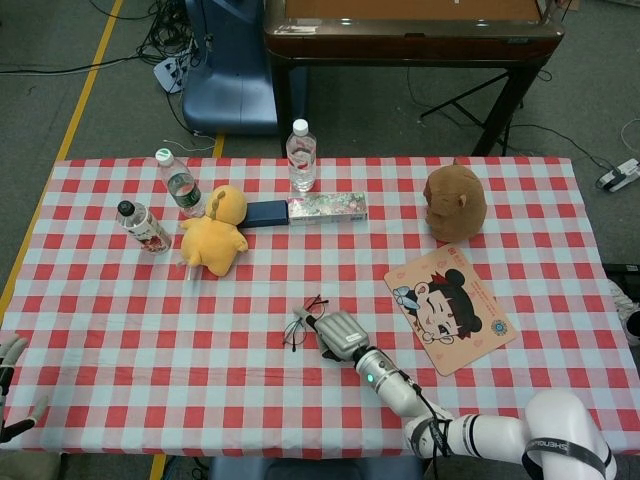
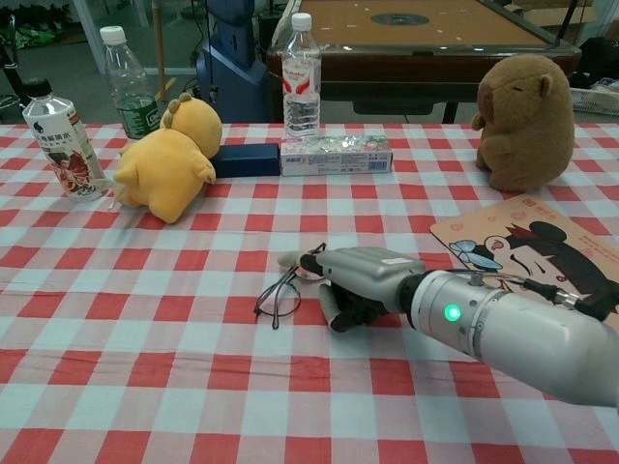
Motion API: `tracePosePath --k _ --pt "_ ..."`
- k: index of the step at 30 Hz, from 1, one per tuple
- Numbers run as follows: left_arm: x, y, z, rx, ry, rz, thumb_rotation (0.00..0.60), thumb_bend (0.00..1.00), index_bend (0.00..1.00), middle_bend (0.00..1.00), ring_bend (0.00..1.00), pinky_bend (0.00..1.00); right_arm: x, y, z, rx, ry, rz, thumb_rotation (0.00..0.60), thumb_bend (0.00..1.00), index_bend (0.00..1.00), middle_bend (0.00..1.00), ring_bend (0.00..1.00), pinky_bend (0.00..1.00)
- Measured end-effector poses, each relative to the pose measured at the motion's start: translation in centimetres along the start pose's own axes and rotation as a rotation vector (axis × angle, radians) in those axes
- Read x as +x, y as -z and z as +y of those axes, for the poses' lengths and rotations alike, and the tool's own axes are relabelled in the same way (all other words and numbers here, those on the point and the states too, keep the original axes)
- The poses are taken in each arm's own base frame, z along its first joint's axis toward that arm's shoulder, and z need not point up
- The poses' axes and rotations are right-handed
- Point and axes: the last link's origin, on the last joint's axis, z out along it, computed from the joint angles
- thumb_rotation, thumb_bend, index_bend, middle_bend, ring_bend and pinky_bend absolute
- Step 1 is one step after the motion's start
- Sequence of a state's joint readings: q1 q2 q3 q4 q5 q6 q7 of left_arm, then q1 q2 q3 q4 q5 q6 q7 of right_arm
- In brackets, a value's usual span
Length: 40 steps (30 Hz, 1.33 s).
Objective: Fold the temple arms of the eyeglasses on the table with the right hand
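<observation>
The desk under its red-and-white check cloth carries everything, and the props sit along the far side, well apart from the work, which leaves the near middle free for the arm. Back there are a brown plush, a yellow plush, a cartoon mat to the right, three bottles, and two flat boxes lying end to end.

The right hand lies low on the cloth, reaching in from the near right corner, with its back up and its fingers curled under. One fingertip pokes out towards the eyeglasses, which lie just beside it near the desk's middle, temple tips nearest the camera in the chest view. It seems to be touching a temple arm at the hinge end, presumably to push it inwards, but I cannot tell whether anything is pinched.

The left hand shows only at the far left edge, fingers apart, holding nothing, parked since the job belongs to the right.
</observation>
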State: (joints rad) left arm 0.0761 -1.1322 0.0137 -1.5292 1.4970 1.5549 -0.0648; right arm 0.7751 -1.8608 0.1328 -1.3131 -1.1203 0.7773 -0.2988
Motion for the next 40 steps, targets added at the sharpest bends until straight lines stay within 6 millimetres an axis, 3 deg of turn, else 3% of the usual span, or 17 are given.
tracePosePath --k 11,17,24,30,35,40 --pt "0.6 -0.1 0.1 -0.006 -0.001 0.019 0.600 0.32 0.00 0.00 0.00 0.00 3.1 2.7 -0.2 0.044 0.010 0.096 0.600 0.96 0.00 1.00 1.00 0.96" --pt "0.6 -0.4 0.5 -0.019 0.000 0.025 0.600 0.32 0.00 0.00 0.00 0.00 6.6 6.6 2.0 0.008 0.103 0.210 0.600 0.94 0.00 1.00 1.00 0.96" --pt "0.6 -0.8 0.9 -0.034 -0.001 0.025 0.600 0.32 0.00 0.00 0.00 0.00 9.9 13.5 6.6 -0.145 0.260 0.357 0.600 0.87 0.00 0.94 0.99 0.95" --pt "0.5 -1.2 1.5 -0.049 0.000 0.027 0.600 0.32 0.00 0.00 0.00 0.00 10.2 19.1 9.4 -0.287 0.318 0.455 0.600 0.68 0.00 0.76 0.77 0.82" --pt "0.5 -1.4 2.0 -0.062 0.002 0.033 0.600 0.32 0.00 0.00 0.00 0.00 9.7 23.6 11.5 -0.404 0.338 0.500 0.600 0.67 0.00 0.46 0.48 0.65" --pt "0.4 -1.6 2.3 -0.070 -0.002 0.032 0.600 0.32 0.00 0.00 0.00 0.00 8.7 27.6 12.9 -0.514 0.323 0.535 0.600 0.67 0.00 0.36 0.35 0.57"
